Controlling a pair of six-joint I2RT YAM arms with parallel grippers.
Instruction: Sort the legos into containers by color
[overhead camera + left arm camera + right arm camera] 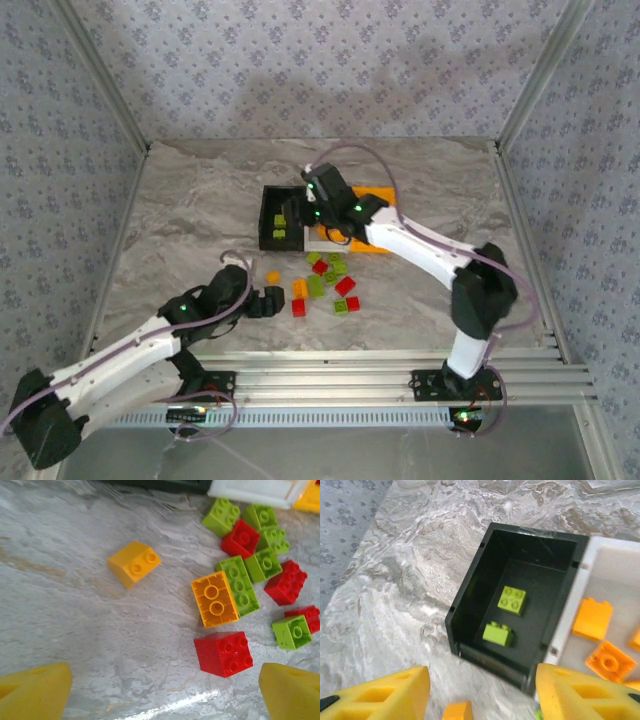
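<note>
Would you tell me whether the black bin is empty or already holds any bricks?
Not empty: the black bin holds two lime green bricks, both lying on its floor.

white arms (120, 355), black joints, pale looping cables, green lights, yellow-padded hands (162, 692)

High rear overview, close downward wrist views (black bin (472, 597) shared by top, right)

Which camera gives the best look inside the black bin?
Right wrist: it looks down at a slant into the black bin, with two green bricks lying plainly on its floor. Top external shows the bin small and far off; left wrist catches just a dark strip of its edge.
</note>
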